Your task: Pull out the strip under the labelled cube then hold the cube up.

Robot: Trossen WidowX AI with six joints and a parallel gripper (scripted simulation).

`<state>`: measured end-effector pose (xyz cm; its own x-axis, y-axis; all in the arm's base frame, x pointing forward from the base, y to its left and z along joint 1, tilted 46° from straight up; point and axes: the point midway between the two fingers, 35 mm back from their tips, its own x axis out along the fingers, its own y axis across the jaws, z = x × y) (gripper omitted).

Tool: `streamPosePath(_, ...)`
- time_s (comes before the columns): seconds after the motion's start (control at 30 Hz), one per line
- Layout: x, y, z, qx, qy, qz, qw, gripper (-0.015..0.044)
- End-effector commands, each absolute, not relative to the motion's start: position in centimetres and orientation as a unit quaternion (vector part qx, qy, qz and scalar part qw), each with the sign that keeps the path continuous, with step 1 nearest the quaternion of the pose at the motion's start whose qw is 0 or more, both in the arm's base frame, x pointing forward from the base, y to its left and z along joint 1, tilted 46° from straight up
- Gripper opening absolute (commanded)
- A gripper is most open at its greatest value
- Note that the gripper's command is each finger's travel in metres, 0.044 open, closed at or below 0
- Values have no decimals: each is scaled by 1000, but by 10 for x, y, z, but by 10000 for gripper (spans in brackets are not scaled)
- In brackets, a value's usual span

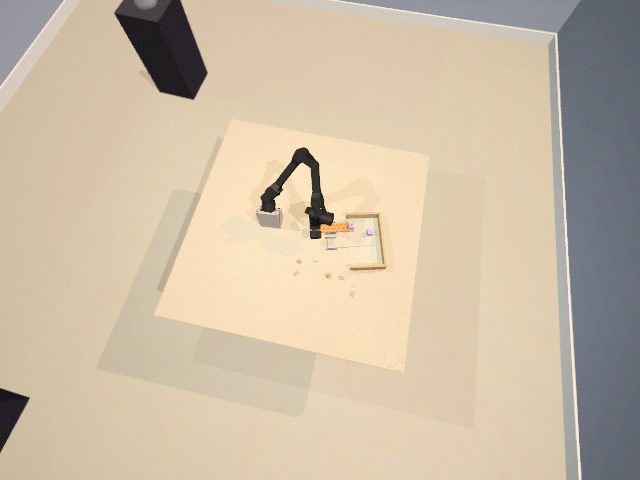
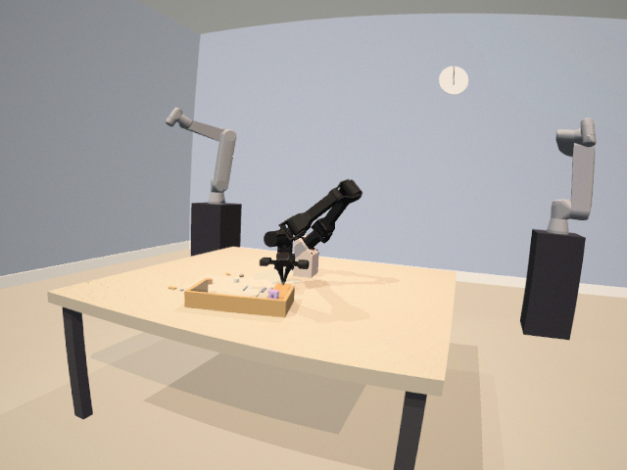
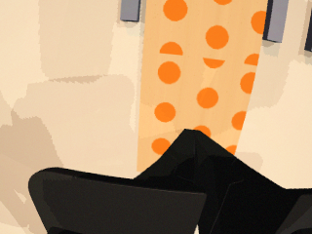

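One big table [image 1: 258, 320] with the wooden tray [image 1: 385, 242] a bit right of centre in the top view. My gripper [image 1: 315, 233] is parked at the tray's open 9 o'clock side, pointing straight down.

The orange dotted strip [image 1: 337, 227] runs from the fingertips out toward 3 o'clock. On the wrist cam it slides right under the gripper's tip at 6 o'clock. The jaws are together, pinched on that near end as far as I can see.

A purple cube [image 1: 351, 225] sits on the strip's far end, well apart from the jaws. A second purple cube [image 1: 370, 231] sits at its 4 o'clock, off the strip. I can't read which one is labelled, too small.
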<state>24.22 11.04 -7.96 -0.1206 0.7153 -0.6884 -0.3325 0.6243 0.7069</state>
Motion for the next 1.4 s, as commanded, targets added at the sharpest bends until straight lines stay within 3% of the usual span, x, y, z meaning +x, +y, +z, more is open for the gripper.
streamPosePath(0.0, 226, 109, -83, 150, 639, 405, 637, 0)
streamPosePath(1.37, 174, 91, -91, 150, 640, 404, 636, 0)
